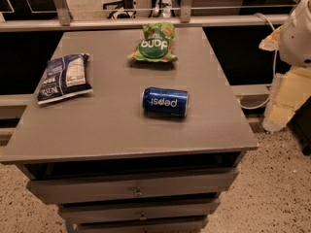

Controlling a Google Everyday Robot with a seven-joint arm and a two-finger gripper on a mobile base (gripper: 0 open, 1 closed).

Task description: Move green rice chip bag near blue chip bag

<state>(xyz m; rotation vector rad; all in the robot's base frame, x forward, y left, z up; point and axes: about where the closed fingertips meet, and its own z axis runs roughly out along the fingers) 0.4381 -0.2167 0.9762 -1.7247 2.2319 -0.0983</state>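
Near green rice chip bag (pixel 154 43): Pepsi can (pixel 165 101); gripper at right edge.

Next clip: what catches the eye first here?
On the grey table: a crinkly bright green rice chip bag at the far edge, a flat navy-blue chip bag at the left, and a blue Pepsi can on its side mid-table. The open hand, white and rounded, shows at right.

Single high, near view down over table (pixel 112 125); pincer at right edge.
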